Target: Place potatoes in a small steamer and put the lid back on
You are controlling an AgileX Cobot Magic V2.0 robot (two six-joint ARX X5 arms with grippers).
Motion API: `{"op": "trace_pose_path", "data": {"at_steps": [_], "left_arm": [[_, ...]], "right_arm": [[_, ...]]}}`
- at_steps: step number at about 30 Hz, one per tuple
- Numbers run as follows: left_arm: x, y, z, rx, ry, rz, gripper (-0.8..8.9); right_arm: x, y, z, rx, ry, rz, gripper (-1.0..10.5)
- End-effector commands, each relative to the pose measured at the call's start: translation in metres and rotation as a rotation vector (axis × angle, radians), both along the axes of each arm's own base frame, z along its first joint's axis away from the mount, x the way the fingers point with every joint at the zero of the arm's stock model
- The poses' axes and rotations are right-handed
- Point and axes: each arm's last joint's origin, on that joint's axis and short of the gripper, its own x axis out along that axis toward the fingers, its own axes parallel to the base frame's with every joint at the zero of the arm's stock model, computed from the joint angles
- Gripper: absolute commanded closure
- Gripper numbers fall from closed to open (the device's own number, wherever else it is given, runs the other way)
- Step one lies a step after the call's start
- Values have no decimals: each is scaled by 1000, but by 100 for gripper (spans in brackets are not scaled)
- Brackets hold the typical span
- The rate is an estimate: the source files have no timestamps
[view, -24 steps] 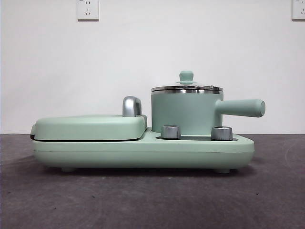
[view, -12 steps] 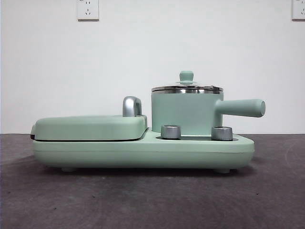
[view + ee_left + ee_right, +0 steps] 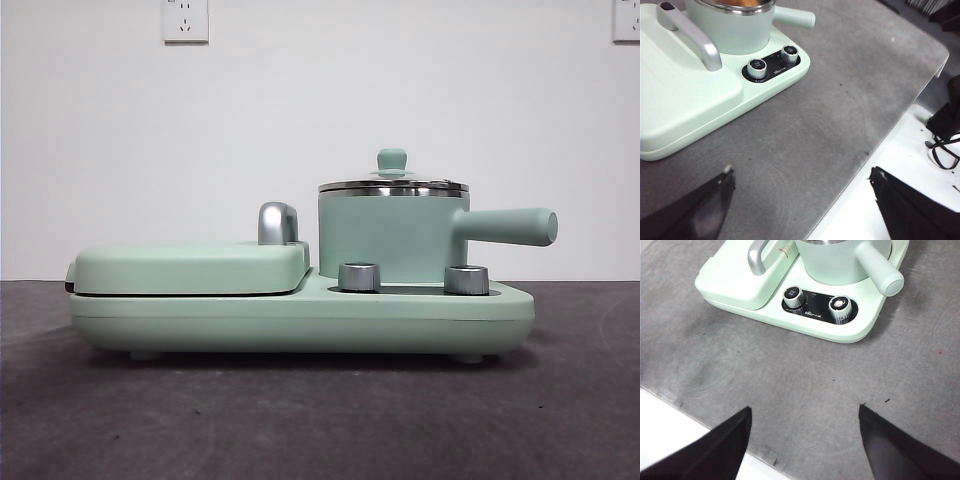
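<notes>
The mint-green small steamer (image 3: 390, 240) stands on the right half of the cooker base, its stubby handle (image 3: 510, 226) pointing right. The glass lid (image 3: 392, 184) with its green knob sits on the steel rim. An orange-brown potato (image 3: 740, 2) shows inside the pot at the edge of the left wrist view; the front view hides it. My left gripper (image 3: 802, 175) is open and empty over the table's edge, well away from the steamer (image 3: 735, 30). My right gripper (image 3: 804, 410) is open and empty above the grey table in front of the steamer (image 3: 835, 260).
The flat mint-green griddle cover (image 3: 190, 265) with a chrome handle (image 3: 277, 222) fills the base's left half. Two silver dials (image 3: 358, 276) (image 3: 466, 279) sit on the base front (image 3: 300, 320). The table edge (image 3: 880, 150) and black cables (image 3: 945, 145) show in the left wrist view.
</notes>
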Motion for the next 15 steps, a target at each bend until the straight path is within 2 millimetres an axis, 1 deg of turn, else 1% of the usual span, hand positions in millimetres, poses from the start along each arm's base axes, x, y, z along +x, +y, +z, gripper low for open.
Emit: {"op": "trace_pose_path", "data": {"at_steps": [1,5,6,7,8,9,10,11,15], "left_arm": [[-7,5,3,-49,-32,0,377],[-11,9,5,-69,-58,2,382],[-11,9,4,-68,-58,2,402],[-11,9,4,-65,-58,4,493],[-11,9,4,-62,-58,3,682],[-11,9,4,-58,-63,0,838],[-11,9,4,-59,-65,0,782],[-11,8,4,-60,-66,0,810],[-11,9,4,-61,-67,0,808]], "right_arm": [[0,1,2,13,-7,3,611],[0,1,2,12,-7,3,611],[0,0,2,12,-7,2,613],[0,0,2,12,-7,2,653],[0,1,2,13,-6,4,778],[0,1,2,12,-7,5,934],[0,0,2,9,-10,2,928],[0,0,2,8,-10,1,927],[0,0,2,9,-10,2,927]]}}
